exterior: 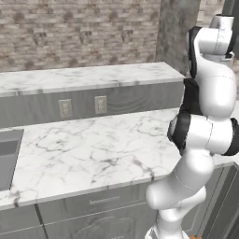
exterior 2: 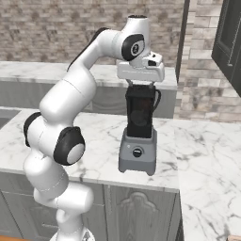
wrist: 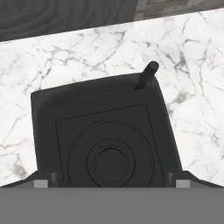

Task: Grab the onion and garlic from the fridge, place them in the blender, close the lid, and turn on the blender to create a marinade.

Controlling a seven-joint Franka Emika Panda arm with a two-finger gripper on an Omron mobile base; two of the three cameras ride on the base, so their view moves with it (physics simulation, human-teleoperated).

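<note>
One blender [exterior 2: 138,141] stood upright on the marble counter [exterior 2: 197,155] near its front edge, its tall black jar [exterior 2: 140,113] rising straight under the gripper [exterior 2: 140,84], whose fingers [wrist: 182,180] were spread wide at either side of the lid [wrist: 105,131], grasping nothing.

Blender [exterior 2: 138,136] stands on desk [exterior 2: 197,141], near its front edge. Lid [wrist: 107,135] sits on jar top. End effector [exterior 2: 140,84] directly above lid, fingers straddling it.
</note>
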